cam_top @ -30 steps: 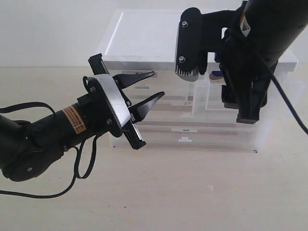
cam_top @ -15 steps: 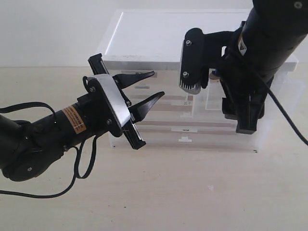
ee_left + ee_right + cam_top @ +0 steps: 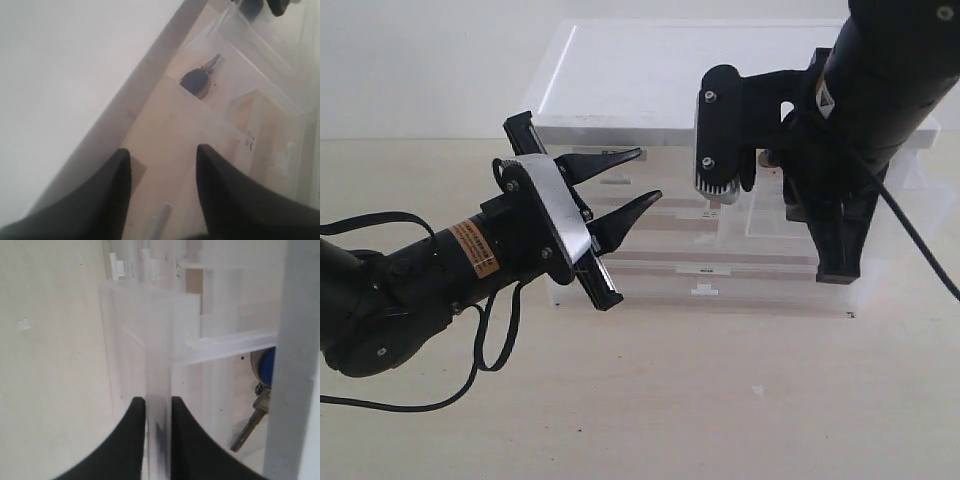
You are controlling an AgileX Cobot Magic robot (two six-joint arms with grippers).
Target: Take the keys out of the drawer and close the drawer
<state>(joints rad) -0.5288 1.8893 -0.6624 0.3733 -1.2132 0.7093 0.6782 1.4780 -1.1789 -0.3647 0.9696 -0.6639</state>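
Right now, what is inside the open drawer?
The keys: a blue fob and one silver key blade show. The rest of the bunch is covered by the white top edge of the cabinet.

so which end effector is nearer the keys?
Right. The right end effector grips the drawer wall, keys just inside. The left end effector hangs open, away from the drawer.

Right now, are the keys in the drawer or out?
In: the keys lie on the floor of the pulled-out drawer.
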